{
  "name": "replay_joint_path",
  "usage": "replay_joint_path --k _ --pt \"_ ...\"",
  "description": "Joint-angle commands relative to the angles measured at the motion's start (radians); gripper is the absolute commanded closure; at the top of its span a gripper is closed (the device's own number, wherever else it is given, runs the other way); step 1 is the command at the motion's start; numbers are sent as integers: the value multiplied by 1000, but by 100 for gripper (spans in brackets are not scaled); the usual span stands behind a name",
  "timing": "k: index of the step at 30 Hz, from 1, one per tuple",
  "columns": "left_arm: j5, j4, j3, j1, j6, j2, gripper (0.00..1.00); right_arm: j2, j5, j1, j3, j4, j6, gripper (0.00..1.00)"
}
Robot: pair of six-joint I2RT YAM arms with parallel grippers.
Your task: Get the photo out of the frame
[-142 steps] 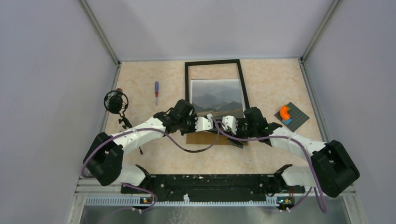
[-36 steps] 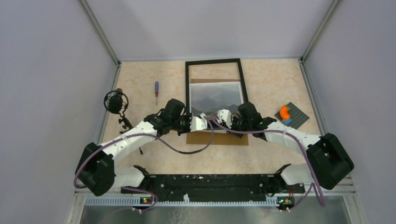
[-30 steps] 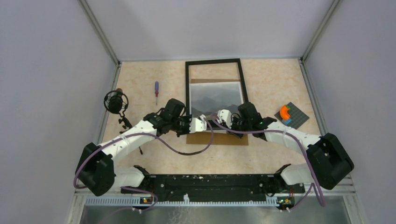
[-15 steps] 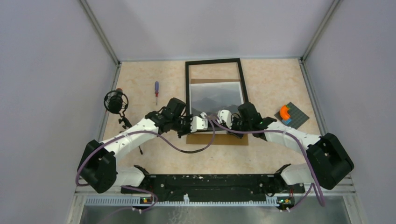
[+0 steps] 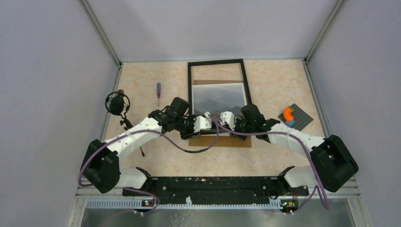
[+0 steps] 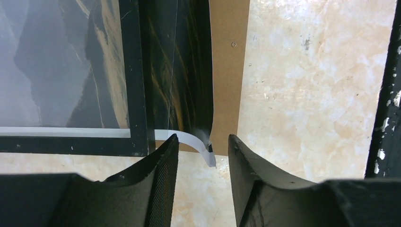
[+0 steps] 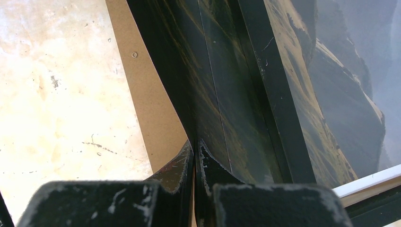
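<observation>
L tool [image 6: 203, 142] part open, curled corner of photo [image 6: 184, 85] between its fingers. R tool [image 7: 195, 144] pinched shut at photo edge; hold unclear.

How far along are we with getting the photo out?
Done: the photo sticks part-way out of the frame, over the backing board. In hand: right gripper shut on its edge; left gripper open around its white corner. Left: pull it fully clear.

Robot lab test cell, by the look of it. Plain grey panels [image 5: 47, 71] are boxing in the bench [image 5: 274, 85] on three sides, aluminium profiles [image 5: 100, 32] are running up the upper corners, two cabled arms [image 5: 137, 132] [image 5: 293, 137] are sitting bolted to a black rail [image 5: 208, 184] along the bottom edge, a mic [image 5: 117, 102] is standing mid-left.
</observation>
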State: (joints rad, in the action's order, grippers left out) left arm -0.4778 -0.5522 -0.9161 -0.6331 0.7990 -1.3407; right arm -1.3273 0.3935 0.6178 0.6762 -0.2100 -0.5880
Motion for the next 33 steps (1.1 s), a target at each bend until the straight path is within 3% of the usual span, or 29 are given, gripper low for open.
replay_joint_path --k 1,5,7,9,11,12,17,23,29,33 --pt "28 34 20 7 1 50 50 11 24 -3 43 24 -8 100" --pt "-7 -7 -15 29 -8 65 47 18 22 -3 62 -3 -4 100" --pt "-56 -60 -60 43 -27 75 41 34 29 -3 76 -29 -4 100" --pt "-82 -92 -98 45 -69 94 28 60 33 -3 86 -58 -5 100" --pt "-77 -94 -130 50 -132 124 5 91 38 -3 100 -97 -6 100" --pt "-77 -96 -143 56 -165 146 2 106 42 -2 112 -131 -6 100" --pt "-65 -75 -202 107 -328 241 1 194 61 -1 179 -281 -28 100" --pt "90 13 -261 177 -529 301 1 279 87 3 308 -505 -91 100" --pt "92 44 -241 286 -592 314 1 312 57 3 567 -724 -172 100" --pt "39 77 -196 322 -631 327 1 300 7 3 753 -774 -166 100"
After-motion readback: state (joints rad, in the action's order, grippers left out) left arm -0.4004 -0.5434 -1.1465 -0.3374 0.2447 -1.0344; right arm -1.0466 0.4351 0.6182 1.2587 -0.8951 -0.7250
